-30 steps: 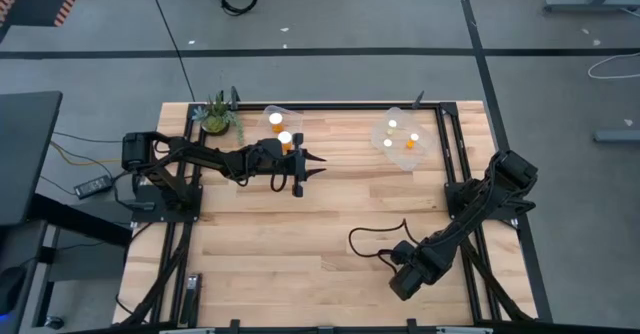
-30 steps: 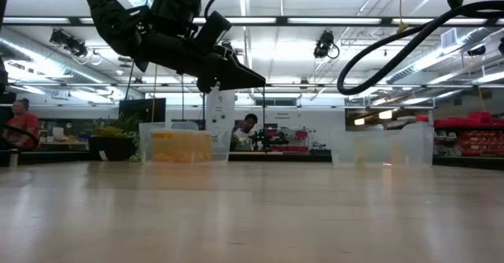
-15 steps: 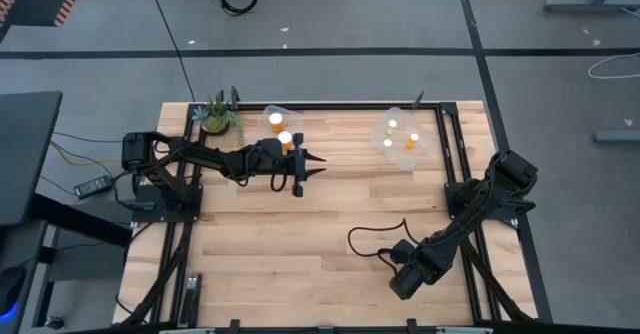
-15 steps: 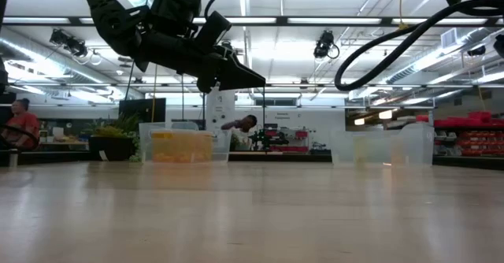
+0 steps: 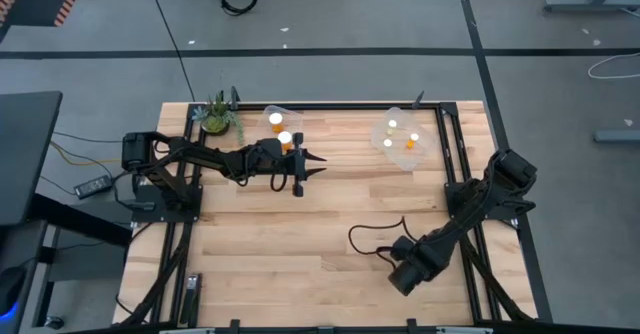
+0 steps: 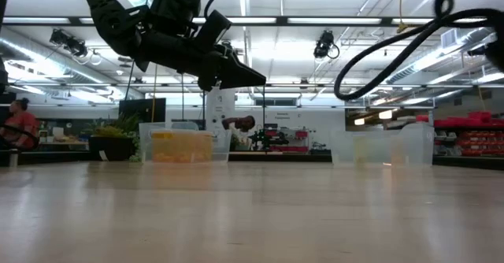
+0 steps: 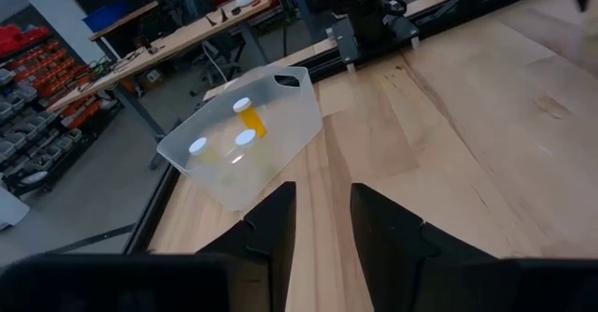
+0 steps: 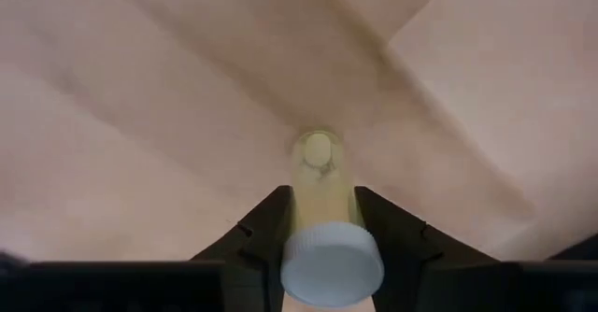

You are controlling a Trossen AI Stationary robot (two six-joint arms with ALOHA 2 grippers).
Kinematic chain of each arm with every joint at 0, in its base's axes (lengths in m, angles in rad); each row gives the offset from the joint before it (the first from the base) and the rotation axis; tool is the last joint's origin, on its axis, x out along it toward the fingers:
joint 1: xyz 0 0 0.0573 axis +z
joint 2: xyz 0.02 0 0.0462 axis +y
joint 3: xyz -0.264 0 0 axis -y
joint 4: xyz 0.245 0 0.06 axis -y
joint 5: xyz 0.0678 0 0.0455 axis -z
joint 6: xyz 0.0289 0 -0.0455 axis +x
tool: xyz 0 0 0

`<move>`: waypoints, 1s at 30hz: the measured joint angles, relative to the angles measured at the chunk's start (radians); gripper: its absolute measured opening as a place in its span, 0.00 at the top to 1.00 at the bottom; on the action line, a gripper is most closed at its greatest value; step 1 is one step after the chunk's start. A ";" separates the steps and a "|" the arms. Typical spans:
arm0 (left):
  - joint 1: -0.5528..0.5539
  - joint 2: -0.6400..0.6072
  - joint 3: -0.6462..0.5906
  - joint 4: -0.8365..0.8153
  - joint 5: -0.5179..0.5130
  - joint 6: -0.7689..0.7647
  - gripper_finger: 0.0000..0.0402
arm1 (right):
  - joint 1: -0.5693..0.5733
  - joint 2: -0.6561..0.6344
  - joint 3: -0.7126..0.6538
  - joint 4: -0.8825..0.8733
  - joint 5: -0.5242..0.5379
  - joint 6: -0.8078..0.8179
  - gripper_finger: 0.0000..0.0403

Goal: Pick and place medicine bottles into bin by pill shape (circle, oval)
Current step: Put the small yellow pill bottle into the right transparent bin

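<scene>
In the right wrist view a pale translucent medicine bottle (image 8: pixel 320 195) with a white cap (image 8: pixel 332 262) stands between the fingers of my right gripper (image 8: pixel 320 220), which is shut on it. In the high view that gripper (image 5: pixel 403 274) hangs over the table's near right part and hides the bottle. My left gripper (image 5: pixel 317 164) hovers above the table beside the left bin (image 5: pixel 283 124), open with nothing between its fingers (image 7: pixel 322 220). More bottles lie in the left bin and in the right bin (image 5: pixel 405 139). My right gripper pinches the bottle's body just below the cap (image 8: pixel 320 209) between its two fingers, one on each side. The fingers come from above, pointing steeply down. The cap end faces up toward the wrist and the bottom end (image 8: pixel 318 150) points at the table; whether it rests there I cannot tell.
A potted plant (image 5: pixel 217 114) stands at the far left corner. A black cable (image 5: pixel 368 238) loops over the boards beside the right gripper. Black rails (image 5: pixel 448 149) run along the table's sides. Bare wood (image 5: pixel 300 224) spreads across the middle and the front.
</scene>
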 joint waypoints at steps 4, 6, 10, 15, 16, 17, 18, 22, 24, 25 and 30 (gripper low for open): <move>0.000 0.000 0.000 -0.004 0.000 -0.048 0.72 | -0.069 -0.032 0.000 -0.106 0.003 -0.139 0.70; 0.000 0.000 0.000 -0.026 0.000 -0.087 0.72 | -0.110 -0.058 0.000 -0.169 0.025 -0.214 0.70; 0.000 0.000 0.000 -0.106 0.001 -0.162 0.71 | -0.199 -0.123 0.000 -0.268 0.101 -0.367 0.70; -0.002 0.000 0.000 -0.219 0.001 -0.252 0.71 | -0.340 -0.199 0.000 -0.356 0.196 -0.570 0.70; -0.002 0.000 0.000 -0.238 0.001 -0.273 0.72 | -0.373 -0.212 0.000 -0.368 0.211 -0.613 0.70; -0.002 0.000 0.000 -0.255 0.001 -0.294 0.72 | -0.408 -0.223 0.000 -0.378 0.225 -0.658 0.70; -0.002 0.000 0.000 -0.267 0.001 -0.309 0.72 | -0.443 -0.233 0.000 -0.389 0.238 -0.705 0.70; -0.002 0.000 0.000 -0.299 0.001 -0.349 0.72 | -0.593 -0.264 0.000 -0.390 0.285 -0.898 0.70; -0.005 0.000 0.000 -0.300 0.001 -0.367 0.71 | -0.668 -0.271 0.000 -0.391 0.291 -0.990 0.70; -0.007 0.000 0.000 -0.300 0.000 -0.372 0.71 | -0.708 -0.271 0.002 -0.392 0.292 -1.036 0.70; -0.008 0.000 0.000 -0.299 0.001 -0.437 0.71 | -0.866 -0.270 0.025 -0.379 0.311 -1.220 0.70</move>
